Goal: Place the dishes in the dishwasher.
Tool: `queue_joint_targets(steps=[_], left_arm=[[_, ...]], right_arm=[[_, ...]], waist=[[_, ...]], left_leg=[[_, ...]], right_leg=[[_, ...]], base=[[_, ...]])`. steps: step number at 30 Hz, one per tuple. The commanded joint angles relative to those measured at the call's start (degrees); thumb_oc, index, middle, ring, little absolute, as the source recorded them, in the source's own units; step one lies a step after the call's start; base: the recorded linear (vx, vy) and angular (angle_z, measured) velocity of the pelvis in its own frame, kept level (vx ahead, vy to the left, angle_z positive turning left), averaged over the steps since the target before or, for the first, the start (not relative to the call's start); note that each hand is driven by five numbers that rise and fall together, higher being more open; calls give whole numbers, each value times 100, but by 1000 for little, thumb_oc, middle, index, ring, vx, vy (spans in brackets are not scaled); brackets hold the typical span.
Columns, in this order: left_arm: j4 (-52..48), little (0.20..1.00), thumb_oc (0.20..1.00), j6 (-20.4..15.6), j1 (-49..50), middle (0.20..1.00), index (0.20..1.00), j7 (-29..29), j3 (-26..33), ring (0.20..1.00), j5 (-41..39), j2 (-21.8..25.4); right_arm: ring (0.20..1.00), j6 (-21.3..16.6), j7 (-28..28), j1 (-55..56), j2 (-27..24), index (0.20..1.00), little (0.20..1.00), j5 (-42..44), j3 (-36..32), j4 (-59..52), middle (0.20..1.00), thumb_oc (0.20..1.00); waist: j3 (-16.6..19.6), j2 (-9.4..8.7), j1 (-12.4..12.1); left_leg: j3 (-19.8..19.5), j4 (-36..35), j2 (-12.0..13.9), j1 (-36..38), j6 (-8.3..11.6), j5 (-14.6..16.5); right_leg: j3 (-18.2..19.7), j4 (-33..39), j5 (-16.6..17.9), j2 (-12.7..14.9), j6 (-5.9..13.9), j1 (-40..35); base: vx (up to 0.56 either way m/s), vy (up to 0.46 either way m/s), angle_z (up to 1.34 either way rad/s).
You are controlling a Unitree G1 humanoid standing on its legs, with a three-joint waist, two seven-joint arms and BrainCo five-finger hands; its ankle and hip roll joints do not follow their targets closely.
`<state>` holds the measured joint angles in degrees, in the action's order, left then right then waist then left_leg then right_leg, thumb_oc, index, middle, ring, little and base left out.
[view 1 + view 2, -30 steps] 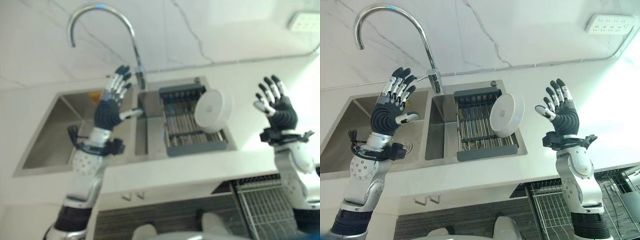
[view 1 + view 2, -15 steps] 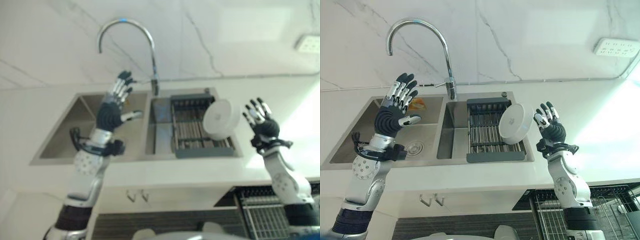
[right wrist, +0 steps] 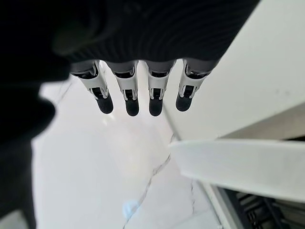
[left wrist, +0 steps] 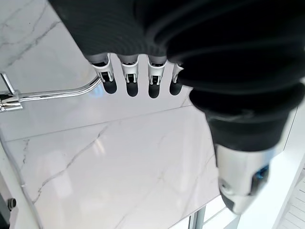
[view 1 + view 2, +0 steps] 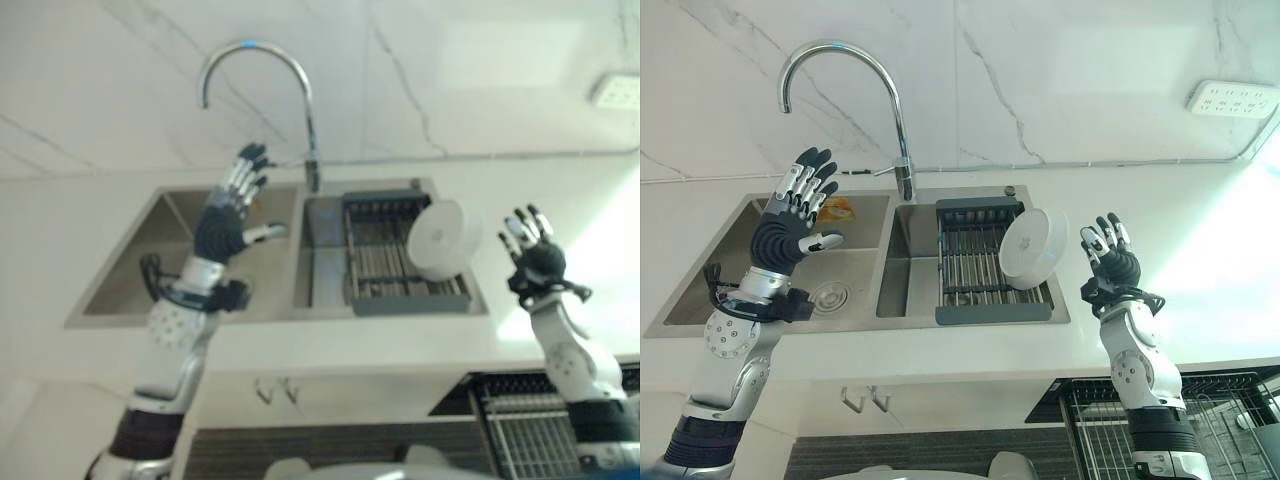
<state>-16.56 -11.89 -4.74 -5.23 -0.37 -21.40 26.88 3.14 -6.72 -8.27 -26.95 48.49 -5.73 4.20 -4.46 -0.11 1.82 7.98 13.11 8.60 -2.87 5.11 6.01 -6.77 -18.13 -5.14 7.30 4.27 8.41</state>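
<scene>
Both hands are raised with fingers spread, grasping nothing — the left hand (image 5: pixel 790 225) over the sink's left basin (image 5: pixel 710 290), the right hand (image 5: pixel 1110 262) just beside the white bowl (image 5: pixel 1032 248) tilted on edge in the drying rack (image 5: pixel 975 268).

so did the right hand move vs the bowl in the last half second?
Yes. The right hand has pulled away from the white bowl toward the robot's right and dropped slightly; the gap is wider. The bowl sits propped in the sink rack as before.
</scene>
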Motion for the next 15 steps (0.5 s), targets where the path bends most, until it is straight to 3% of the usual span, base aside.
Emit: queue_joint_targets(steps=[1, 15], left_arm=[[15, 1000, 1000, -344, -375, 1000, 1000, -49, -117, 1000, -205, 244], [124, 1000, 1000, -349, -404, 1000, 1000, -121, -179, 1000, -221, 272]], right_arm=[[1000, -264, 58, -524, -133, 1000, 1000, 203, -434, 38, 1000, 1000], [1000, 521, 847, -616, -355, 1000, 1000, 604, -176, 1053, 1000, 1000]], waist=[[-15, -107, -41], [9, -167, -152]], left_leg=[[33, 408, -36, -25, -128, 745], [40, 408, -6, -50, -104, 700]], right_leg=[[-152, 94, -360, 239, 382, -336], [-233, 94, -373, 258, 376, -377]], base=[[0, 0, 0], [-2, 0, 0]])
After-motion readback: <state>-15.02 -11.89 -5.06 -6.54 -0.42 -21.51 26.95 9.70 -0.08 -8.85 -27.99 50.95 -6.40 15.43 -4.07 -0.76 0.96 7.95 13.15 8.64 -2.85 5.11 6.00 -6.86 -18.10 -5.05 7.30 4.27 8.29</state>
